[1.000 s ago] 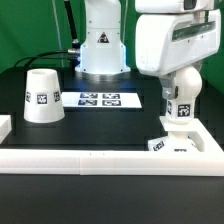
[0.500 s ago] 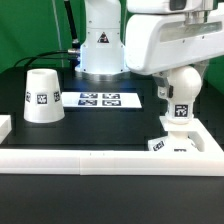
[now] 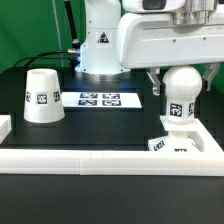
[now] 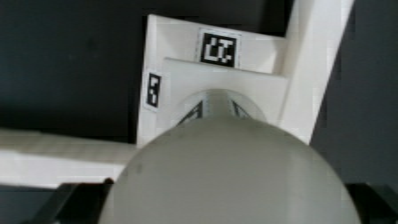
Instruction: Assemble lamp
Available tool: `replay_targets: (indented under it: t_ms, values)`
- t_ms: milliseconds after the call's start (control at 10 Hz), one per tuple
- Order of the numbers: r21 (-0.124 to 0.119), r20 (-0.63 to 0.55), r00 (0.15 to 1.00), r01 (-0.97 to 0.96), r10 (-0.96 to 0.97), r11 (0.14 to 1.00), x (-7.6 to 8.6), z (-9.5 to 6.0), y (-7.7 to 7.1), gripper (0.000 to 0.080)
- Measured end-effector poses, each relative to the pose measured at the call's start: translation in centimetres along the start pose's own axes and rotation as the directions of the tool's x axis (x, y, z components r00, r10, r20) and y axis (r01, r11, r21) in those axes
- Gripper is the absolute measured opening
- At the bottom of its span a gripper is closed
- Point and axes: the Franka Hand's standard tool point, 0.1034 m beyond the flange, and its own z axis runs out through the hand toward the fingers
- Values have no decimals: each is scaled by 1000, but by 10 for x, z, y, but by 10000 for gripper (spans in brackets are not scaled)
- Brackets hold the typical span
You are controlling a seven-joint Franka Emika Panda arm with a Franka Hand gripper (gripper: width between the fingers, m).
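Note:
The white ball-headed bulb (image 3: 180, 100) stands upright on the flat square base (image 3: 176, 146) at the exterior view's right. My gripper (image 3: 180, 80) comes down from above with a dark finger on each side of the bulb's head and is shut on it. In the wrist view the bulb (image 4: 222, 150) fills the foreground between the fingers of the gripper (image 4: 222, 205), with the tagged base (image 4: 214, 62) beyond it. The truncated-cone shade (image 3: 42, 93) stands alone at the exterior view's left.
The marker board (image 3: 100, 99) lies flat in the middle, in front of the arm's pedestal. A long white rail (image 3: 90, 162) runs along the front and turns up beside the base at the right (image 3: 212, 140). It shows in the wrist view (image 4: 36, 150) too.
The wrist has turned over the bulb and the arm's big white body has swung toward the exterior view's left. The bulb's tag has shifted slightly left. Base and shade have not moved.

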Motion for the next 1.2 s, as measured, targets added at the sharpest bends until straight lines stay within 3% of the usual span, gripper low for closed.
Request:
replay_targets:
  t_ms: [500, 1000, 1100, 1200]
  values:
    - [1, 6, 902, -431, 431, 902, -1, 0, 0, 579]
    - [6, 27, 689, -724, 724, 689, -3, 3, -2, 579]
    - [5, 27, 680, -733, 733, 680, -3, 3, -2, 579]
    - [4, 31, 606, -796, 795, 606, -3, 3, -4, 579]
